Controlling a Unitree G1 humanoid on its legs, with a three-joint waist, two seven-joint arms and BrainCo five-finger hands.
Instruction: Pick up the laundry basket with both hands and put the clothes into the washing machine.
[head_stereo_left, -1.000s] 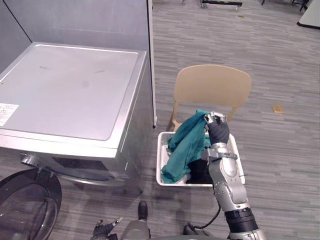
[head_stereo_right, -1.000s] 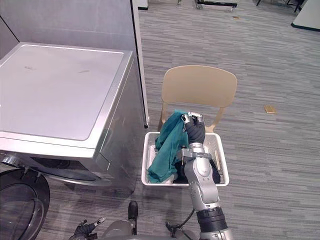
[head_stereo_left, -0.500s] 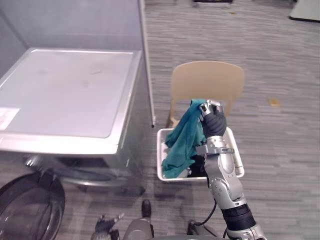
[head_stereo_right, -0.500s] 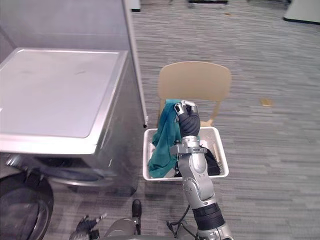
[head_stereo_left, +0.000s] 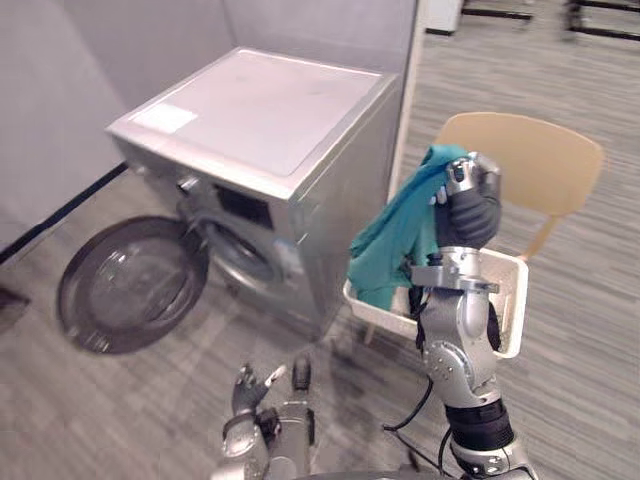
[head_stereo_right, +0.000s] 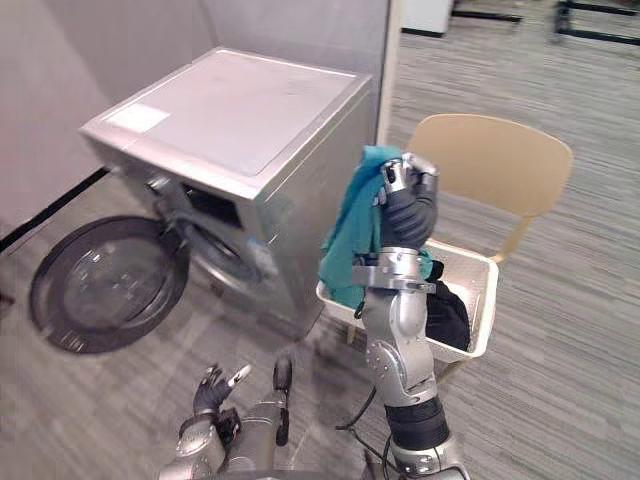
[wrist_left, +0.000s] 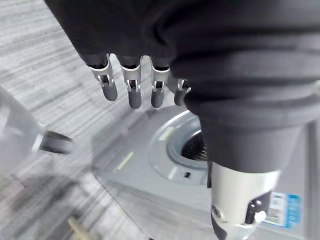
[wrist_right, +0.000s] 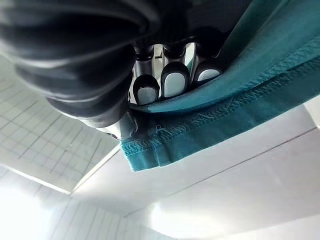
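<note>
The washing machine (head_stereo_left: 270, 110) carries a white label (head_stereo_left: 167, 117) near a corner of its flat silver top, and the left wrist view shows a blue-and-white sticker (wrist_left: 280, 210) on its front beside the drum opening (wrist_left: 192, 147); the print on both is too small to read. Its round door (head_stereo_left: 130, 285) hangs wide open, low towards the floor, and the inside of the drum is dark, so nothing in it can be made out. The right hand (head_stereo_left: 466, 205) is raised above the laundry basket (head_stereo_left: 510, 300), its fingers (wrist_right: 172, 82) curled tight round a fold of a teal garment (head_stereo_left: 400, 235). The cloth hangs from the fist between the machine's side and the basket, covering the basket's far left corner. In the right wrist view the dark fingertips press into the teal fabric along its stitched hem, and the thumb shows large at the left, its tip at the cloth's edge. The white basket sits just in front of the back of a tan chair (head_stereo_left: 530, 165), with dark clothes (head_stereo_right: 447, 315) inside, partly covered by the right forearm; whether it rests on the seat or the floor cannot be told. The left hand (head_stereo_left: 250, 385) shows low in front of the machine, well apart from the basket, its fingers (wrist_left: 130, 92) straight and spread, holding nothing.
</note>
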